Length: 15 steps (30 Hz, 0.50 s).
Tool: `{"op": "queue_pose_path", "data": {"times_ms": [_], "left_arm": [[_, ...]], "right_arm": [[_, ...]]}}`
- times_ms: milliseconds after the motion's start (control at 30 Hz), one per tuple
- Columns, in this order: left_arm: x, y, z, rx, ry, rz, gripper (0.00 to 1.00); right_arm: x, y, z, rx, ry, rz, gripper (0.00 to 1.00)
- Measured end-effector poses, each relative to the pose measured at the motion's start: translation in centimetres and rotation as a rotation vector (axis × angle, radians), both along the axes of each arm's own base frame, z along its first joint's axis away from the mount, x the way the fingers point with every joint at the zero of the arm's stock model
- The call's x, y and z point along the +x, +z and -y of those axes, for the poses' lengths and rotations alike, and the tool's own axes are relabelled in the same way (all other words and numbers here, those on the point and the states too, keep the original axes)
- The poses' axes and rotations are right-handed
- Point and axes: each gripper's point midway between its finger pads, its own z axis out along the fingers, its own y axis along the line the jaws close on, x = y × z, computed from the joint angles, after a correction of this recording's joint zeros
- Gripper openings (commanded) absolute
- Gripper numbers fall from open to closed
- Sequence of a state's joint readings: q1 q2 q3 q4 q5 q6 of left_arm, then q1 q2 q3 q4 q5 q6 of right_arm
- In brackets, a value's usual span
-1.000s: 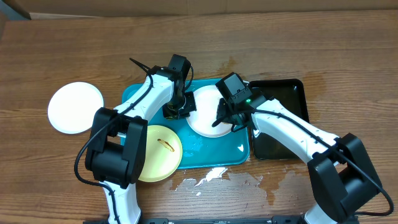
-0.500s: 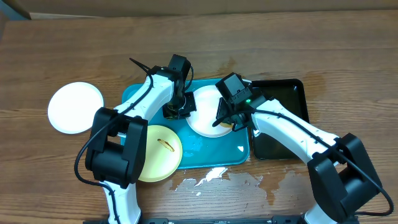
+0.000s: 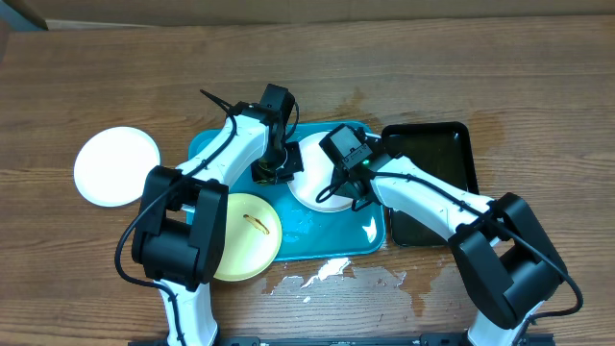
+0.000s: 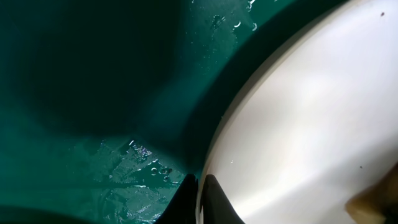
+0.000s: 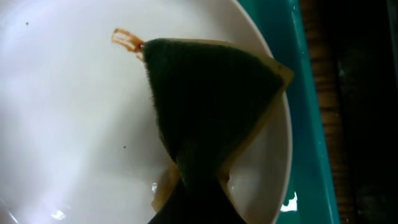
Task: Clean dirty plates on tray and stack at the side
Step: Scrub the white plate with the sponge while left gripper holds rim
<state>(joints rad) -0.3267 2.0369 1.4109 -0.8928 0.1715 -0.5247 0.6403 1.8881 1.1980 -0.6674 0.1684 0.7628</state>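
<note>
**Overhead view.** The tray (image 3: 332,240) is lying at the centre of the counter (image 3: 538,86), with the black tray (image 3: 437,154) just beside its right rim. The smeared white plate (image 3: 312,168) is sitting in the tray's upper right part. The pale yellow plate (image 3: 240,240), carrying a brown streak, is overhanging the tray's lower left edge. The second white plate (image 3: 117,165) is resting on the counter, well apart to the left. The left hand (image 3: 272,171) is reaching to the left rim of the smeared white plate. The right hand (image 3: 343,190) is pointing down over the same plate. Spilled water (image 3: 322,272) is lying on the counter below the tray.

**Left wrist view.** The left hand (image 4: 199,196) is clamping the rim of the smeared white plate (image 4: 311,124), with one fingertip on either side of it. Droplets are covering the tray (image 4: 93,93).

**Right wrist view.** The right hand (image 5: 193,193) is gripping the sponge (image 5: 211,93), its fingers closed on the lower end. The sponge's dark green face is turned up, away from the smeared white plate (image 5: 74,124), and its upper corner is touching the brown smear (image 5: 126,40). The tray rim (image 5: 306,93) is running along the plate's right side.
</note>
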Motion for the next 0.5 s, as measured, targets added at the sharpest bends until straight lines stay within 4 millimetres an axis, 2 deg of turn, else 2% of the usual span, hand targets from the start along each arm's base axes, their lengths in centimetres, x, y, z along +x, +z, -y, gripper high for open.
{"op": "queue_pose_path", "data": {"times_ms": [500], "left_arm": [[0.1, 0.0, -0.1, 0.01, -0.004, 0.007, 0.04]], "right_arm": [[0.6, -0.3, 1.2, -0.029, -0.153, 0.034, 0.04]]}}
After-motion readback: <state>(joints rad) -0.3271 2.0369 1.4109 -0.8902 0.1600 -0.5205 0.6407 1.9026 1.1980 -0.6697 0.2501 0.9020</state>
